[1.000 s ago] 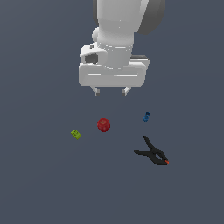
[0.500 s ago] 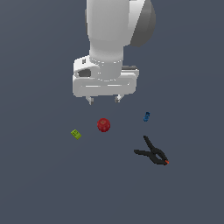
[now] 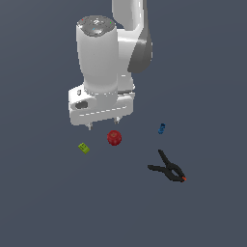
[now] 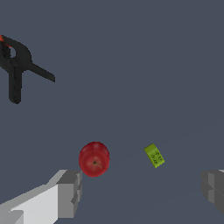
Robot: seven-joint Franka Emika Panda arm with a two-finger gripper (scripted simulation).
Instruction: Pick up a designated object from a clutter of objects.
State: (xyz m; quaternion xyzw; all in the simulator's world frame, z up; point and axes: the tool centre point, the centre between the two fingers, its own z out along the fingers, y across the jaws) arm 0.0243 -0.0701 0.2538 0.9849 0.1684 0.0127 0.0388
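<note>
No writing, label, brand or number can be read in either view. The lime-green block carries only small dark marks, no readable letters.

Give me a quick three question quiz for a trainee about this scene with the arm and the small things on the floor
1. True or false: the gripper is holding the lime-green block.
2. In the exterior view, which lies nearest the block? A) red ball B) blue piece C) black clamp
3. Fill in: the clamp's tips are ____.

Key: 1 false, the fingers stand apart with nothing between them. 2 A. 3 red.
</note>
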